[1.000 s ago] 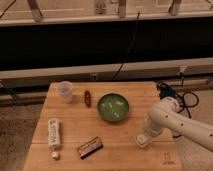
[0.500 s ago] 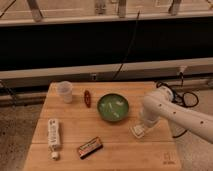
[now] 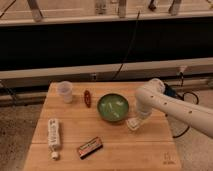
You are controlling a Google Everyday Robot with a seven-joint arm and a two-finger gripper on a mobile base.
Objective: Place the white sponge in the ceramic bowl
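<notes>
The claw [image 3: 133, 123] hovers beside the bowl [image 3: 113, 108], holding the sponge [image 3: 131, 125]. The pad is probably light and soft, so pinch its edges.

On the table [image 3: 150, 150] I take the ceramic bowl [image 3: 113, 107] as centre: the cup [image 3: 65, 91] lies at 10 o'clock, the tube [image 3: 53, 134] at 8, the bar [image 3: 89, 147] at 7, and the gripper [image 3: 133, 123] just beside it at 4.
</notes>
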